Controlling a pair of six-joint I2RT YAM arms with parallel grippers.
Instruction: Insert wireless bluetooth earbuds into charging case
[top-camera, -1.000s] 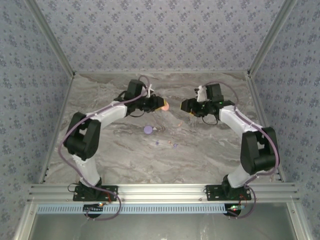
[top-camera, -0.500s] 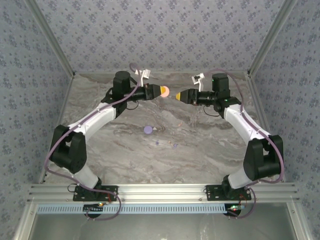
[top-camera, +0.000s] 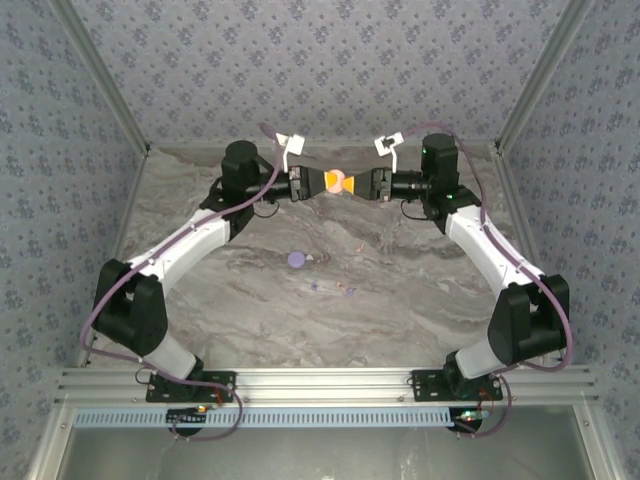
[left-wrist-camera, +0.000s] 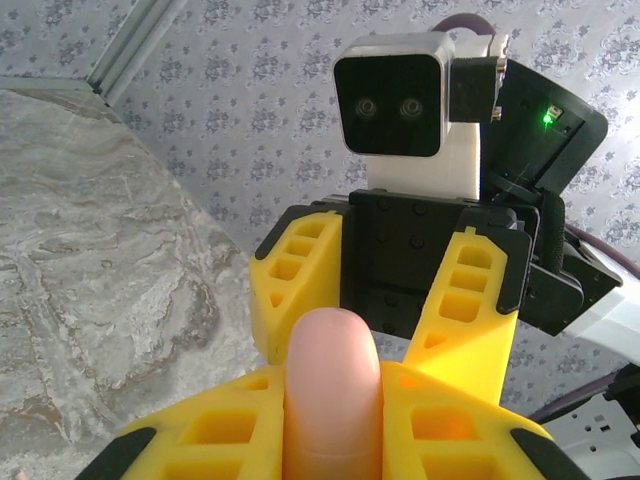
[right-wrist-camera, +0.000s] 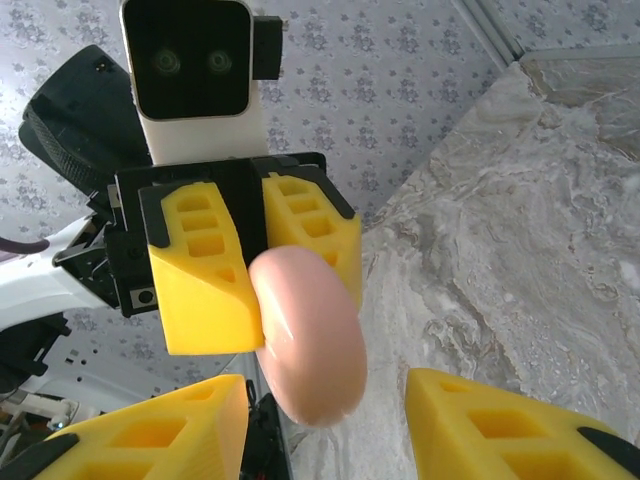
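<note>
**Case held aloft, earbuds waiting on the bench**

Salmon-pink is the colour between the two arms. The salmon-pink disc (top-camera: 339, 181) hangs in the air over the far part of the bench (top-camera: 420, 280). The left fingers (top-camera: 322, 181) are clamped on it, and in the left wrist view it stands edge-on between the yellow pads. The right fingers (right-wrist-camera: 510, 425) face them head-on. They stand apart, one to each side of the disc's free half, with a gap showing on both sides.

The earbuds (top-camera: 313, 286) are tiny lilac bits lying loose on the marble, well apart from both arms and nearer the bases. A purple disc (top-camera: 297, 259) lies just beyond them.

I take the pink disc to be the charging case, or one part of it. The step in hand then looks like a mid-air handover or a two-handed opening, with no earbud lifted yet. Next, the right fingers need to close squarely on the exposed half. They must not nudge the disc out of the left grip, and the left must hold firm until the right has it.
</note>
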